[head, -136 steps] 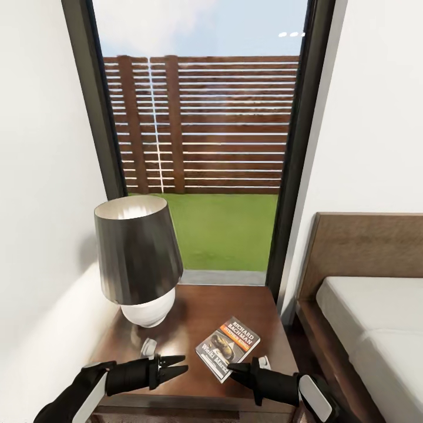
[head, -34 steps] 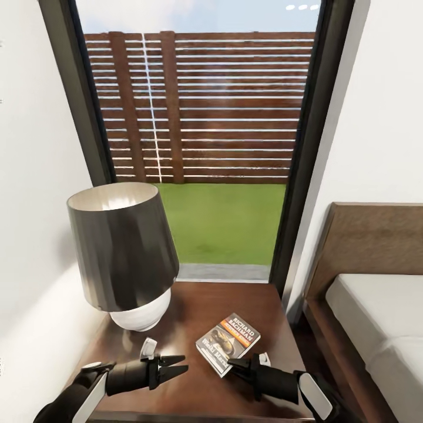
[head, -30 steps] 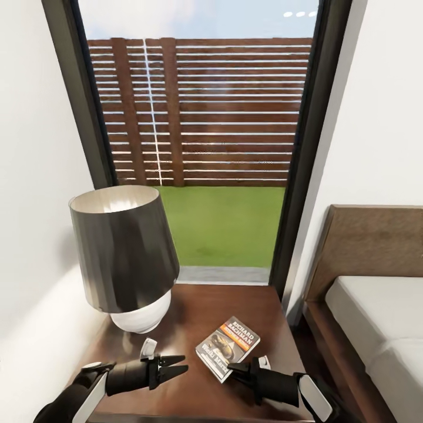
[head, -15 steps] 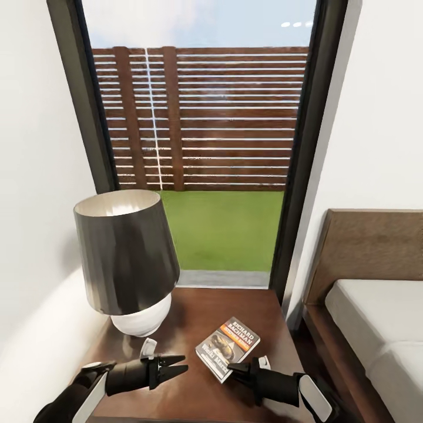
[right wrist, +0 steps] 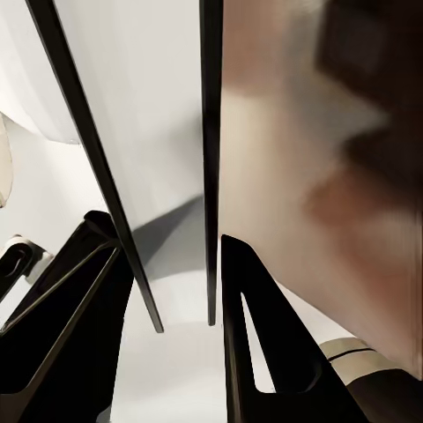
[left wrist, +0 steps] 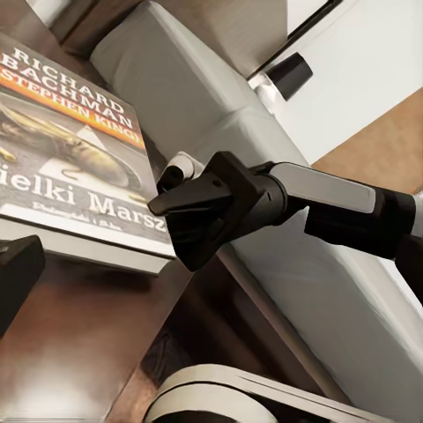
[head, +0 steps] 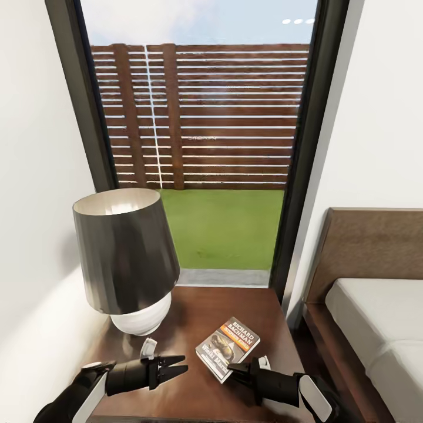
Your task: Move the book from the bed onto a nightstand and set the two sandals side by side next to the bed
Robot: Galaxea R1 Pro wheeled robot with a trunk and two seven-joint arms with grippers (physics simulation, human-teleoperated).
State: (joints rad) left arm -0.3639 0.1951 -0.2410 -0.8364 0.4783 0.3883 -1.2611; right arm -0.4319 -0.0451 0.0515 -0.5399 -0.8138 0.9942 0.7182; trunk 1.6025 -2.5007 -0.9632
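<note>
The book [head: 228,348] is held in my right gripper above the dark wooden nightstand [head: 194,305], cover up, with its orange band toward the window. The left wrist view shows the book [left wrist: 70,167] close up. My right gripper [head: 234,368] sits at the book's near corner, and from the left wrist it [left wrist: 172,220] appears to grip that edge. Its fingers [right wrist: 264,352] stand apart with the book between them in the right wrist view. My left gripper [head: 183,363] hovers open over the nightstand, left of the book, holding nothing. The bed [head: 376,317] is to the right. The sandals are out of view.
A lamp [head: 126,258] with a dark shade and white base stands on the nightstand's back left. A white wall runs along the left. A tall dark-framed window [head: 205,147] behind shows a slatted fence and grass. A narrow floor gap separates nightstand and bed.
The room in the picture has shifted slightly, so the camera moved. Only the lamp keeps its place relative to the nightstand; the book and both grippers moved along with the camera.
</note>
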